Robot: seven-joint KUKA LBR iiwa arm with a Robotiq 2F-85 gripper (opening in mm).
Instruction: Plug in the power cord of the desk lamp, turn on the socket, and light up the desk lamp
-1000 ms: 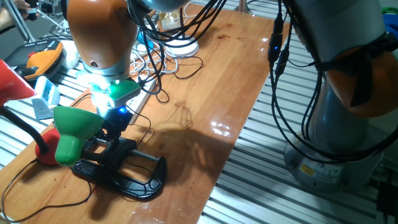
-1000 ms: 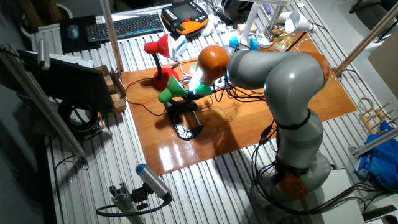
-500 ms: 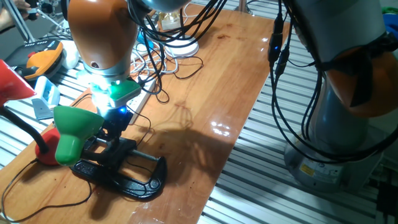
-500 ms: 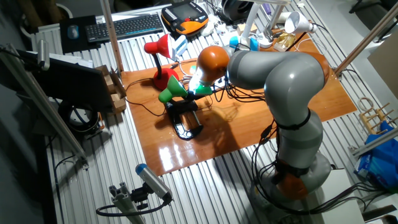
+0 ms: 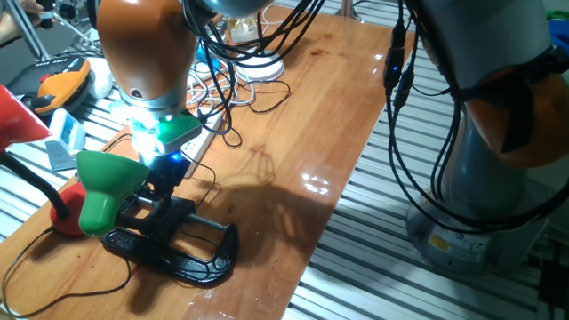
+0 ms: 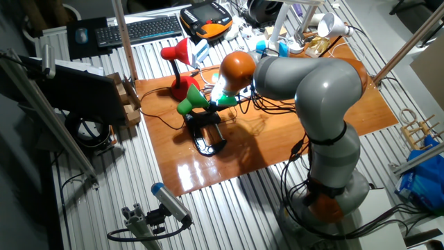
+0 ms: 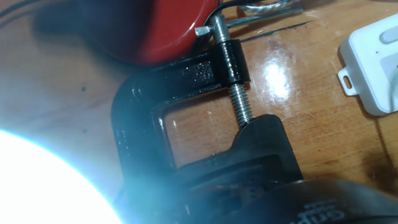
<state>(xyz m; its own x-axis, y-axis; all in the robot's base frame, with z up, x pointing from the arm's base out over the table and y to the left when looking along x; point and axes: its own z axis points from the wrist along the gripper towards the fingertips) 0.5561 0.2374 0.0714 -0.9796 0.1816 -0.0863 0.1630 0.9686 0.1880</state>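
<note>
The desk lamp [image 5: 107, 185] stands at the table's left front, its green cone shade above a black clamp base [image 5: 187, 253]. My gripper [image 5: 164, 182] hangs just right of the shade, its dark fingers down at the lamp's neck above the clamp; the frames do not show whether they are open or shut. In the hand view the clamp base [image 7: 143, 124] and its screw fill the frame, and white glare covers the lower left. The socket [image 7: 376, 62] shows as a white corner at the right edge. The thin black power cord [image 5: 89, 296] loops along the table's front; its plug is hidden.
A red-shaded lamp [image 5: 22, 120] stands left of the green one, its red base [image 7: 168, 31] close behind the clamp. Tangled black and white cables [image 5: 236, 84] lie behind my arm. The table edge [image 5: 329, 231] runs along the right, and a keyboard [image 6: 142, 28] sits beyond the table.
</note>
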